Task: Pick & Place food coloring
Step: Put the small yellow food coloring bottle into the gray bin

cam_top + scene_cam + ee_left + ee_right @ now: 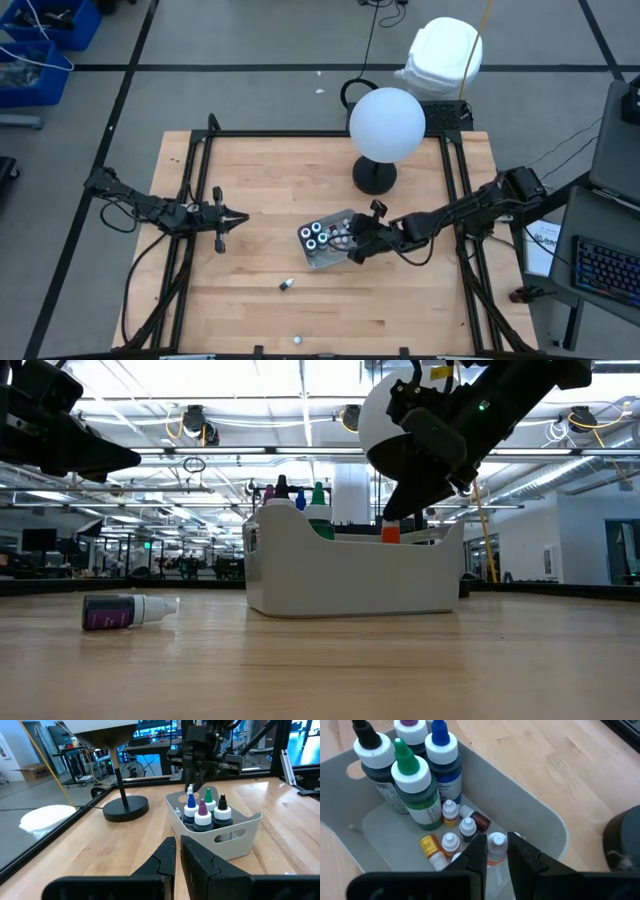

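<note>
Wooden table (260, 180), white bin (322, 256), lamp base (374, 177), loose bottles (286, 285)

Left arm: stretched low across the table's left side, pointing toward the centre.
Left gripper (237, 217): fingers (165, 857) drawn nearly together, a thin gap between them, nothing held.
Right arm: reaching in from the right edge, wrist angled downward.
Right gripper (495, 851): fingers pinching a small white-capped bottle (497, 841) (its orange body shows below the cap).

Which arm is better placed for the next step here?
Right. The right gripper holds a tiny white-capped bottle over the white plastic bin, ready to drop it. The left gripper waits shut, off to the bin's side.
</note>
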### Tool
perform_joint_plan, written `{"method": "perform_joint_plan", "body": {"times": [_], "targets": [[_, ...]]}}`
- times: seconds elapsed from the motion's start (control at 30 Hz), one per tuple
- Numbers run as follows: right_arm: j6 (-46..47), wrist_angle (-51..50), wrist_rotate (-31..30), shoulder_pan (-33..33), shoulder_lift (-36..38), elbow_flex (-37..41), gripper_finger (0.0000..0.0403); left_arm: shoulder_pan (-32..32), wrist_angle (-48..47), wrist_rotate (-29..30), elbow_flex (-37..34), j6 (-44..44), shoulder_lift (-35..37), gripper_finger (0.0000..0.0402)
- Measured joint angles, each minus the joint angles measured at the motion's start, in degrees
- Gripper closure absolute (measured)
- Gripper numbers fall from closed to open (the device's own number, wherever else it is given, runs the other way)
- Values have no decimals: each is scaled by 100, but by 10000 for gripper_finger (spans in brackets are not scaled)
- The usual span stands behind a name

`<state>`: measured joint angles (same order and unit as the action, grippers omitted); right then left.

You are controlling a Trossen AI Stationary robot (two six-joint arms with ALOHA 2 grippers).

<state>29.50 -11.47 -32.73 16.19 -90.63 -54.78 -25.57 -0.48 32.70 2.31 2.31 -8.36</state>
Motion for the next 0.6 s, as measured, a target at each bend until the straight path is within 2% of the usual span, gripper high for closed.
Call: {"method": "perform_joint_plan", "body": {"times": [0.43,0.6], "targets": [[109,258,1,-74,0,398,357,-2,14,5,0,15,0,366],[-23,561,284,-74,-2,417,356,-1,14,38,0,13,0,366]]}}
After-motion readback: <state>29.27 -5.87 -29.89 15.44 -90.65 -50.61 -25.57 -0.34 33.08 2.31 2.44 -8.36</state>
